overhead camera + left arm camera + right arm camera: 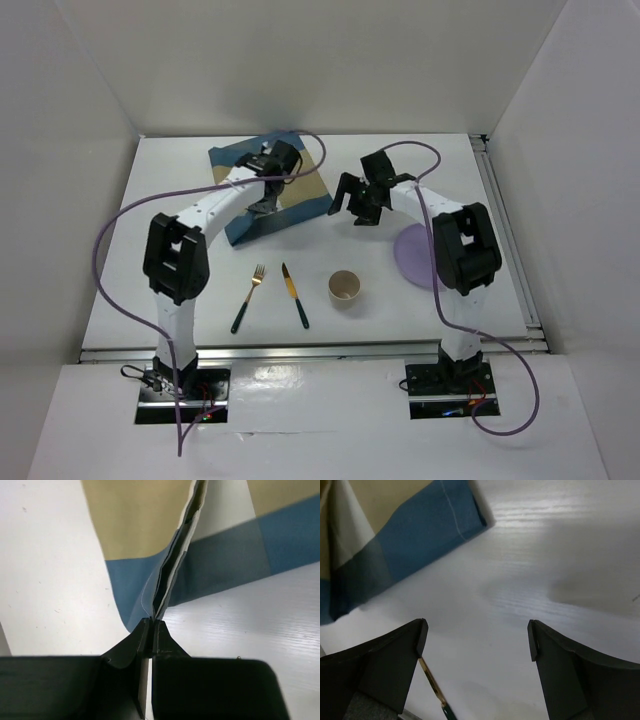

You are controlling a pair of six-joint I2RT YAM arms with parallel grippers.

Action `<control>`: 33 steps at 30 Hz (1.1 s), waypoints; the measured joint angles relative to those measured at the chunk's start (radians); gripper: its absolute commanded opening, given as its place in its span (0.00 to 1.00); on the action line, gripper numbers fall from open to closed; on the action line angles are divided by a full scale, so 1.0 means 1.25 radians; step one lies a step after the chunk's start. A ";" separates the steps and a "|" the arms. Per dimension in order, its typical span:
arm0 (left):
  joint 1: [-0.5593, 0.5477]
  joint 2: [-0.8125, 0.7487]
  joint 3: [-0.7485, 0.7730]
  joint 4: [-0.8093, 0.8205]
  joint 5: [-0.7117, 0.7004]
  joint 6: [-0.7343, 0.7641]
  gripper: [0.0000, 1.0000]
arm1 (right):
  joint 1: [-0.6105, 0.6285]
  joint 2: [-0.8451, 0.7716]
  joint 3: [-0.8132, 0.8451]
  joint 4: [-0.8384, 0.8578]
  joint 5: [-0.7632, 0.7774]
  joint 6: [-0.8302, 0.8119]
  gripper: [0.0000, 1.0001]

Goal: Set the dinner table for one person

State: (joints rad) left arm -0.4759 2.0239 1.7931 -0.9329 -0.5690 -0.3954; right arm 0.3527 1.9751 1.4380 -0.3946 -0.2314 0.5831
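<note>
The left gripper (151, 623) pinches a raised fold of the soft blue-and-tan cloth placemat (135, 535); the right gripper (477, 630) gapes wide above the smooth white dinner table (530, 555).

**Robot test cell, lab setting**

We note plain white panels (300, 60) boxing in a white table (500, 300) on three sides, with metal rails (300, 352) edging it. The left arm (175, 260) and right arm (462, 250) are bolted to mounting plates (180, 398) at the near edge. Purple cables (110, 225) trail loose.
</note>
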 measured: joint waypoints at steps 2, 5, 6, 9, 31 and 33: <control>0.029 -0.041 0.006 0.001 0.028 -0.008 0.00 | 0.000 0.038 0.028 0.010 0.003 0.038 0.87; 0.075 -0.102 0.007 0.004 0.070 -0.026 0.00 | 0.007 0.105 0.089 0.026 0.020 0.090 0.80; 0.089 -0.116 0.007 0.006 0.082 -0.030 0.00 | 0.010 0.125 0.109 0.029 0.028 0.105 0.78; 0.125 -0.147 0.007 0.011 0.120 -0.048 0.00 | 0.022 0.179 0.161 0.034 0.050 0.143 0.68; 0.310 -0.229 0.078 -0.009 0.329 -0.073 0.00 | 0.045 0.102 0.132 0.062 0.187 0.189 0.00; 0.331 -0.235 0.136 -0.026 0.354 -0.081 0.00 | 0.045 0.019 0.108 0.064 0.208 0.174 0.00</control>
State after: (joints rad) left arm -0.0620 1.7302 1.9629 -0.9649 -0.1261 -0.4973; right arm 0.4095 1.9984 1.5726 -0.3145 0.0284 0.8005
